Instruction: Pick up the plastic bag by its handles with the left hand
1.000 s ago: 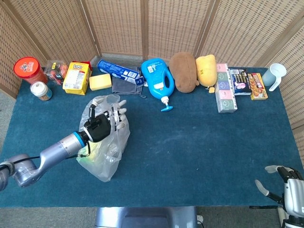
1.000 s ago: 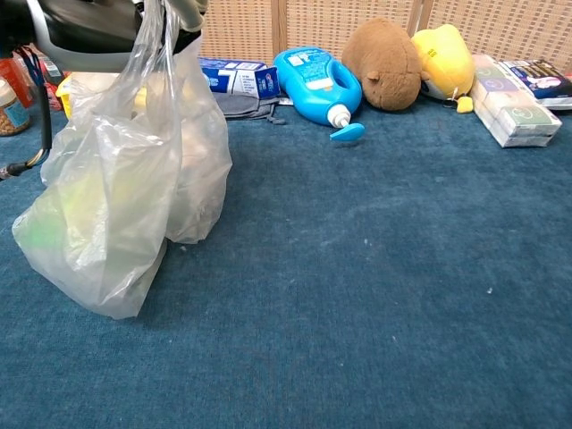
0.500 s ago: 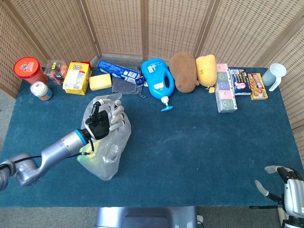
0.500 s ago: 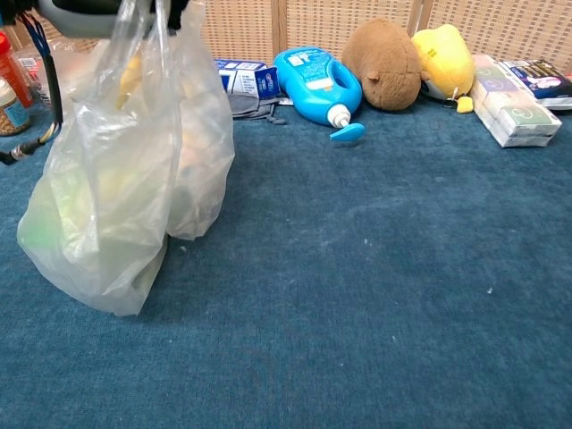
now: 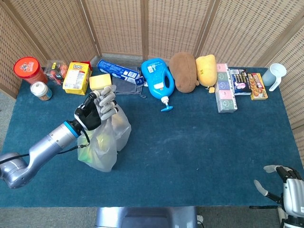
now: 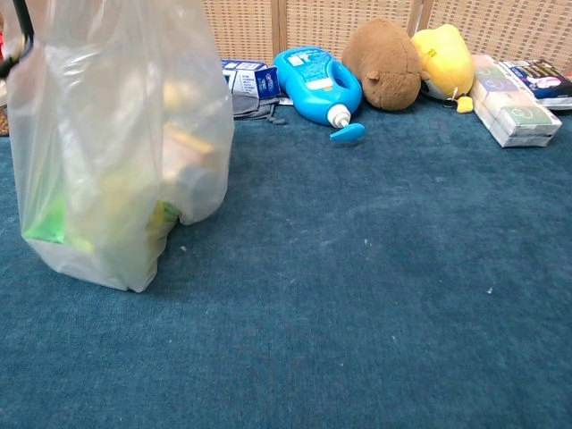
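Note:
A translucent plastic bag (image 5: 105, 140) with yellow and green contents hangs from my left hand (image 5: 95, 110), which grips its gathered handles from above. In the chest view the plastic bag (image 6: 116, 152) fills the left side, stretched tall, its bottom touching or just over the blue cloth; the hand itself is above that frame. My right hand (image 5: 285, 183) hovers over the table's near right corner, fingers spread, holding nothing.
Along the far edge lie a red-lidded jar (image 5: 29, 70), a yellow box (image 5: 77, 77), a sponge (image 5: 100, 81), a blue detergent bottle (image 5: 158, 79), brown and yellow plush toys (image 5: 184, 71), snack boxes (image 5: 225, 90) and a cup (image 5: 275, 75). The blue tablecloth (image 5: 199, 142) spreads right of the bag.
My left hand has risen, pulling the bag up a little higher. The right hand stays still.

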Tool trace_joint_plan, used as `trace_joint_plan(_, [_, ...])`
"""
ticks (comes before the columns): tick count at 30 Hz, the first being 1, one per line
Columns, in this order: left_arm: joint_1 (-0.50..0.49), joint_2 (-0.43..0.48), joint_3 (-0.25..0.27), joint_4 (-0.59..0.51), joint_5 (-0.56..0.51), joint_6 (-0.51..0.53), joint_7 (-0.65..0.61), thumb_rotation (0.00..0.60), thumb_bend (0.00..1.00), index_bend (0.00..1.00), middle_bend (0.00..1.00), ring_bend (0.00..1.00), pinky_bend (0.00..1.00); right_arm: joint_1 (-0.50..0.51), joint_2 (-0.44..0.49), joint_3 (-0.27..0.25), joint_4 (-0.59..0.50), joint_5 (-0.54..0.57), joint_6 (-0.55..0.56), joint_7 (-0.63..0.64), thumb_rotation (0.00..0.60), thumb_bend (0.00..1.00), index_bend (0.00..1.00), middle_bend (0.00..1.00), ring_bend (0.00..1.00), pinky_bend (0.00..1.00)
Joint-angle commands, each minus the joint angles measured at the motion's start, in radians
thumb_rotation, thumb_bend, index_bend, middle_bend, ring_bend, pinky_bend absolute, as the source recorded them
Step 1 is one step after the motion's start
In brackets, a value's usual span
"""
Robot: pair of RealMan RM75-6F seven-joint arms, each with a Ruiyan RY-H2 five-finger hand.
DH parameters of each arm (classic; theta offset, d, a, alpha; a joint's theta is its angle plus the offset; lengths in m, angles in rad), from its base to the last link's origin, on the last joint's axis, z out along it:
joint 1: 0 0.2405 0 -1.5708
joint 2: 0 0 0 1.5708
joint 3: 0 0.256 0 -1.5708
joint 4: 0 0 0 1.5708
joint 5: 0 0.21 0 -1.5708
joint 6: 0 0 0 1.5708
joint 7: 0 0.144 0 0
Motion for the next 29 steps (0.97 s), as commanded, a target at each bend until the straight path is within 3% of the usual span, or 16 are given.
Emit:
trace_joint_plan(1, [0.0,0.033,-0.038,-0.032,-0.021,-0.017,0.025,0.416,0.75,0.66,0.78,0.83,0.89,0.001,-0.003,-0.001,0.003,-0.002,-0.001,0.004,0.177,0.25,0.43,0.48,0.4,0.28])
trace_joint_plan(14, [-0.02,0.143,-0.206,-0.11,-0.118,-0.106,0.082,0.423,0.76,0.66,0.78,0.83,0.89,-0.003,-0.009,0.001,0.01,-0.01,0.016,0.023,0.175,0.24,0.43,0.48,0.4,0.28])
trace_joint_plan(29, [-0.061,0.134,-0.353,-0.09,-0.262,-0.235,0.191,0.431,0.75,0.66,0.78,0.83,0.89,-0.005,-0.008,0.005,0.018,0.002,0.014,0.036,0.176,0.24,0.43,0.48,0.4,0.29])
